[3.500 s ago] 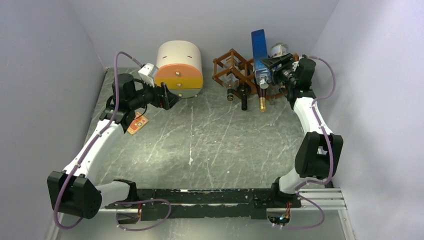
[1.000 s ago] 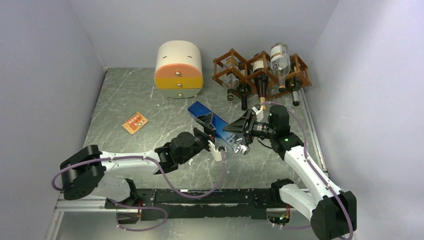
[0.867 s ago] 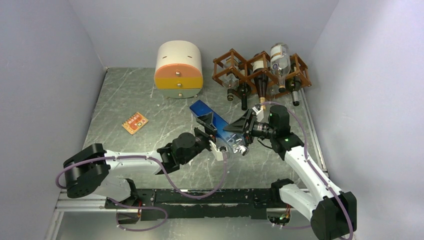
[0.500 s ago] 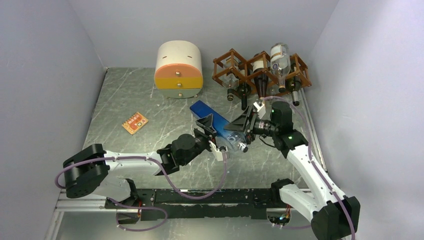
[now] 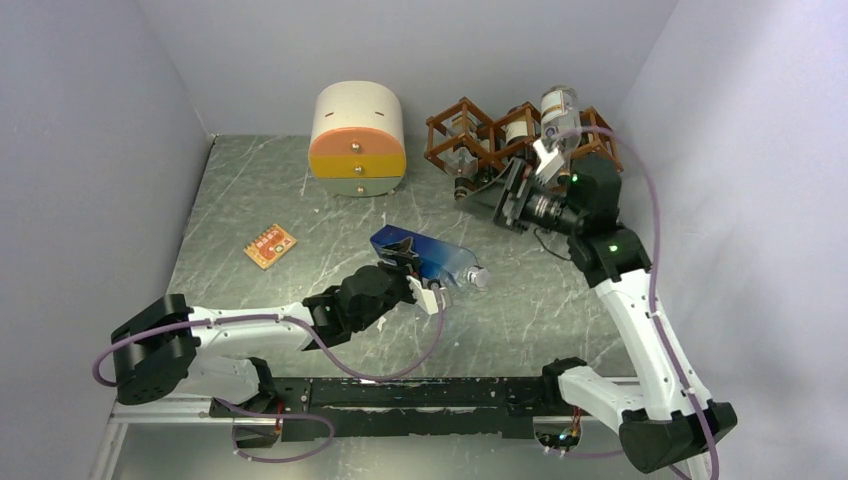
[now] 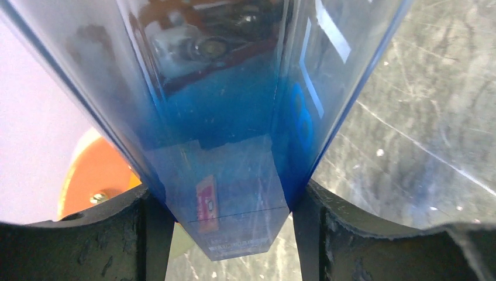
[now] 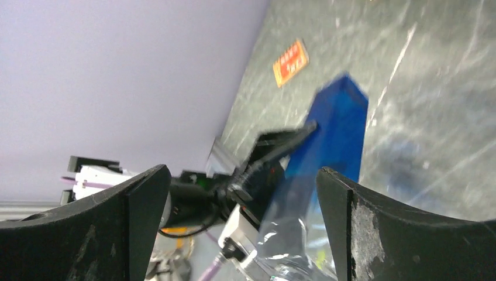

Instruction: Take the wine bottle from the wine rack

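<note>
The wine bottle (image 5: 415, 255) is blue and square-sided with a clear neck. It lies nearly level, low over the middle of the table, off the wine rack (image 5: 470, 135). My left gripper (image 5: 405, 275) is shut on its blue body. In the left wrist view the bottle (image 6: 234, 134) fills the gap between both fingers (image 6: 146, 234) of the left gripper (image 6: 231, 234). My right gripper (image 5: 500, 195) hangs open and empty near the rack's front, apart from the bottle. In the right wrist view the right gripper (image 7: 241, 170) frames the bottle (image 7: 339, 129) from a distance.
Other bottles (image 5: 556, 105) stay in the reddish-brown rack at the back right. A cream-and-orange drawer box (image 5: 358, 140) stands at the back centre. A small orange card (image 5: 270, 246) lies at the left. Grey walls close in both sides.
The right gripper opened, released the bottle and drew back up toward the rack. The left gripper closed on the bottle, which swung down to lie nearly level.
</note>
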`<state>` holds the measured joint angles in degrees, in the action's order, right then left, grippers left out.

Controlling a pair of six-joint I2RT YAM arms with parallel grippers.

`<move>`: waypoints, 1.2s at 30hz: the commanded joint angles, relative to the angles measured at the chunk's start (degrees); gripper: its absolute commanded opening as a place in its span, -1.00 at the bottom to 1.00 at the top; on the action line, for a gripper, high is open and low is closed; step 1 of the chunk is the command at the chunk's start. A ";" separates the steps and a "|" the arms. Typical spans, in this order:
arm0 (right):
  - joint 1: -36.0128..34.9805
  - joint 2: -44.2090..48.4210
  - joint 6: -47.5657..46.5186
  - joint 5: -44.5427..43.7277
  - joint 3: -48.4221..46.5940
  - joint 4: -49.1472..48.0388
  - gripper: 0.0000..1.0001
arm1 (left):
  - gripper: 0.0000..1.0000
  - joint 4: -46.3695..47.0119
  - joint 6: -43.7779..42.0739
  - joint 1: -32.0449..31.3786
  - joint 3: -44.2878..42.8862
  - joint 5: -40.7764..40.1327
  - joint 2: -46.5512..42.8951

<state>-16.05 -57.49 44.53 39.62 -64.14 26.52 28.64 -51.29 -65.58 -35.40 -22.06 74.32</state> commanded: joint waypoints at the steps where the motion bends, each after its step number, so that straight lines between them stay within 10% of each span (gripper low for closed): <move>1: 0.33 -2.35 -6.50 -7.15 -11.66 3.35 1.00 | -0.86 3.84 6.79 1.10 -3.78 2.96 -4.49; 15: 0.41 1.74 -15.41 -31.46 -21.64 5.55 1.00 | -0.86 6.66 25.47 12.86 -2.93 13.38 -9.38; 36: 0.41 3.86 -15.91 -32.04 -14.02 8.10 1.00 | -0.86 29.07 50.37 45.05 4.90 18.70 -3.89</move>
<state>-15.81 -54.46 29.34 8.08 -78.30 35.00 41.04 -4.91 -23.66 -29.54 -3.70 69.78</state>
